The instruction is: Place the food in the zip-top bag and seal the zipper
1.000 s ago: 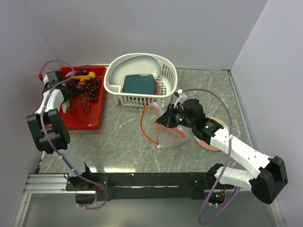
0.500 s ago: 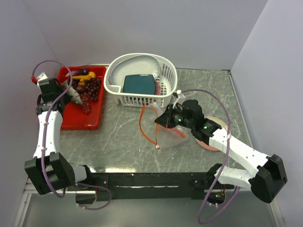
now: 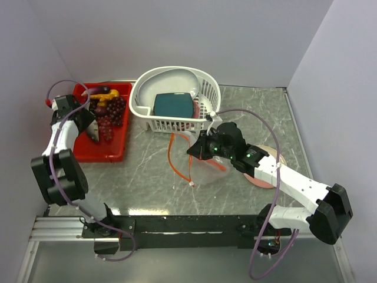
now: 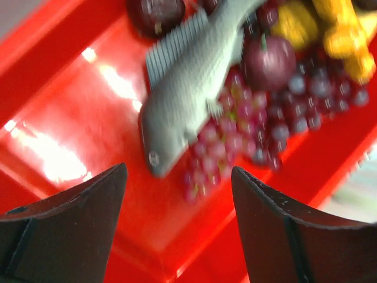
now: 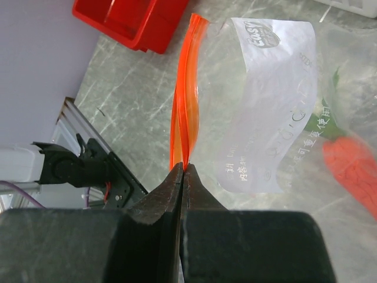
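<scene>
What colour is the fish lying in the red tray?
The fish is grey; the left wrist view shows it best.

You'll see a white basket [image 3: 177, 125] at the back of the table [image 3: 141, 177]. Inside it, a teal dish [image 3: 173, 105] lies in front of a white bowl [image 3: 177, 78]. Just left of the basket sits a red tray [image 3: 112, 150]. In front of the basket and to its right, well apart from it, a pink plate [image 3: 263, 180] lies flat.
</scene>
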You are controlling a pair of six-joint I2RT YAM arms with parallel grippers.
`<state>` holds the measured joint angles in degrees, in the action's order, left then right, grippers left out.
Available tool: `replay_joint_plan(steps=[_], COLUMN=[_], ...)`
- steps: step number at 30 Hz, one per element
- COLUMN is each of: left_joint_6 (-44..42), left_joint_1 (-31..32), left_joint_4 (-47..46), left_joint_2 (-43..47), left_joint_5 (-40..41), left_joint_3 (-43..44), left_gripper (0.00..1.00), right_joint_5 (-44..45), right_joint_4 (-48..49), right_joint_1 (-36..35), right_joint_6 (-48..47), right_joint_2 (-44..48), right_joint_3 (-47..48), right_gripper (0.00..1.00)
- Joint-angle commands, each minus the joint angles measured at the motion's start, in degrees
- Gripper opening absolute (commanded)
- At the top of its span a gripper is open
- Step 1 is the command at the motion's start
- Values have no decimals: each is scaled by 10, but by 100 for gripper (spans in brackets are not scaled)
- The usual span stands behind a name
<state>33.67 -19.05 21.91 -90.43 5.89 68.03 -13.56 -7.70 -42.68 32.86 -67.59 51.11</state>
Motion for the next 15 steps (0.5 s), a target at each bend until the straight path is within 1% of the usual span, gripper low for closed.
replay_joint_plan(steps=[1, 5, 8, 11, 12, 15], left_joint_6=[-26, -35, -43, -43, -43, -33], left_joint_1=[1, -1, -4, -5, -5, -6], left_joint_4=[-21, -25, -39, -63, -73, -85], left_joint_2=[-49, -123, -162, -184, -185, -196], left_joint_5=[68, 78, 63, 39, 19, 15], left_joint_3=[49, 74, 92, 93, 90, 87], left_gripper=[77, 78, 82, 85, 85, 84], right_joint_5=[9, 6, -13, -34, -38, -43], right_joint_4=[7, 6, 15, 27, 27, 32], right_joint_1=[-1, 6, 17, 24, 25, 26], right_joint_6=[-18, -26, -23, -18, -17, -17], right_joint_2=[24, 34, 34, 33, 32, 35], right_joint_3=[7, -8, -22, -29, -29, -31], right_gripper=[0, 0, 0, 0, 0, 0])
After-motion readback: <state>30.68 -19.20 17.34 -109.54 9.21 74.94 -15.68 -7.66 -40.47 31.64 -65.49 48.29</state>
